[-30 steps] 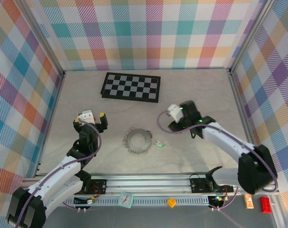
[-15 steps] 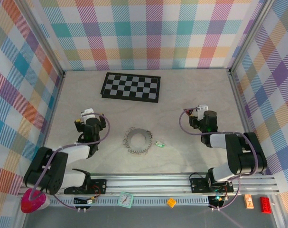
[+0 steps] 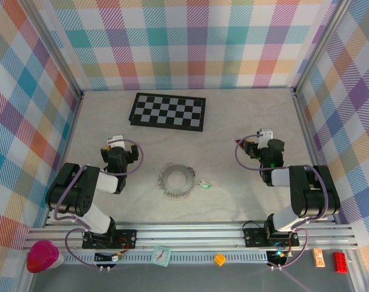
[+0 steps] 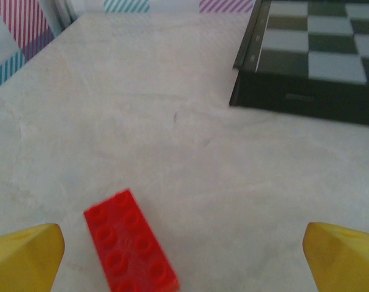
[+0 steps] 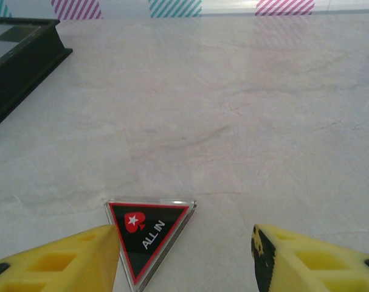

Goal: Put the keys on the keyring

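- One pale table (image 3: 233, 115) covers the middle of the top view, with plaid walls on three sides.
- Two arms sit folded low: the left arm (image 3: 81, 191) at lower left and the right arm (image 3: 306, 194) at lower right, both well apart from the ring.
- Checkerboard (image 3: 168, 111): lies flat at upper centre of the top view. It also shows at the upper right of the left wrist view (image 4: 312, 61) and the upper left of the right wrist view (image 5: 20, 55).
- Keyring (image 3: 176, 180): lies flat on the table just below centre, between the two arms, with nothing holding it.
- Left gripper (image 4: 183, 240): its yellow fingers are spread to the bottom corners of its view, with nothing held.
- Right gripper (image 5: 184, 237): its jaws are apart and low over the table, with nothing held.
- Brick (image 4: 131, 243): red, flat at lower left of the left wrist view, between the fingers and nearer the one at frame left.
- Triangle (image 5: 149, 234): black with a red border, reads "ALL IN", and sits just beside the finger at frame left.
- Green key (image 3: 203, 184): lies on the table just right of the keyring. I cannot tell whether they touch.
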Available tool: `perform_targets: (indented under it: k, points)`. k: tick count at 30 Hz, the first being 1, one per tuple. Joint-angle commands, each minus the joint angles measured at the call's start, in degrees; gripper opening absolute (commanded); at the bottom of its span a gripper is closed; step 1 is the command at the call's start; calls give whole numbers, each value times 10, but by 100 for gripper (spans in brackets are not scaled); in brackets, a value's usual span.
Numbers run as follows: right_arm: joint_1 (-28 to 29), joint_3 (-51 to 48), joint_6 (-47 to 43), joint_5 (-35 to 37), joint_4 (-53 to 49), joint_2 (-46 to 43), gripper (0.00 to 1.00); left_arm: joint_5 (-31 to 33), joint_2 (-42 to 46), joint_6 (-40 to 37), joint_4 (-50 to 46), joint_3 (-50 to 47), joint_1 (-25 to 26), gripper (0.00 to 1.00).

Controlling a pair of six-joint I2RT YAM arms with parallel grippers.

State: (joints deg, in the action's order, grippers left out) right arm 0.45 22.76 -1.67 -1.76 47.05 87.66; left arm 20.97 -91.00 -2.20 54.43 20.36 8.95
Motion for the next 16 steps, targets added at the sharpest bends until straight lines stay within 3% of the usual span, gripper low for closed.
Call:
perform_targets:
  k: [1,8,12,14,15,16]
  points:
    - [-4,10,17,-20,1,3,59,-16,5,7,-21,18,-10,100]
    - [-4,11,16,-20,-1,3,58,-49,5,13,-41,28,-24,100]
    - [-4,11,17,-20,-1,3,64,-66,5,16,-48,31,-32,100]
    - [-4,11,16,-20,-1,3,75,-67,5,16,-46,30,-32,100]
    - [-4,11,17,-20,-1,3,100,-68,5,17,-44,29,-32,100]
    - [-4,10,17,-19,0,3,99,-68,5,16,-43,28,-32,100]
